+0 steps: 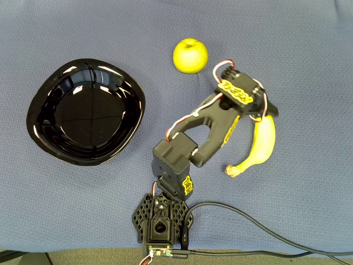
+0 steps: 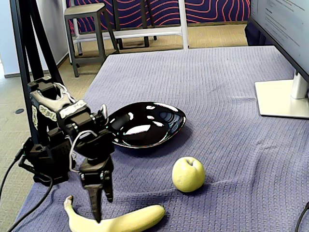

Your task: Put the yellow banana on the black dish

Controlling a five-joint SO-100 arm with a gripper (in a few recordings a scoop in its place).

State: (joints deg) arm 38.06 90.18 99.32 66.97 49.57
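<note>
While the arm reaches out to the picture-right in the overhead view, the claw [image 2: 100, 205] points straight down over the yellow banana [image 2: 126, 221]. Fixed view: two dark fingers [image 2: 95, 203] hang apart, tips at or just on the banana's upper surface near mid-length; cannot tell if they touch. The gap betw. them is fairly wide, nothing gripped.

Banana lies flat on the blue-cloth bench [image 1: 309, 49], brown stem end [image 1: 232, 170] toward the arm base in overhead view, other end tucked under the wrist [image 1: 240, 95]. Curve bows to picture-right.

Black dish [image 1: 35, 105] sits on the bench well apart from the banana, on the far side of the arm, picture-left in overhead. Glossy, w/ white reflections on rim. In fixed view the dish [image 2: 166, 134] is behind the arm.

Yellow-green apple [image 1: 190, 55] sits upright, stem dimple up, betw. dish and banana, near the wrist but not touching. Fixed view: apple [image 2: 188, 174] stands just beyond the banana's tip.

Black cable [image 1: 265, 232] runs from the arm base [image 1: 161, 218] toward the picture-right edge. Monitor stand [image 2: 282, 99] on the bench's far right in fixed view.
</note>
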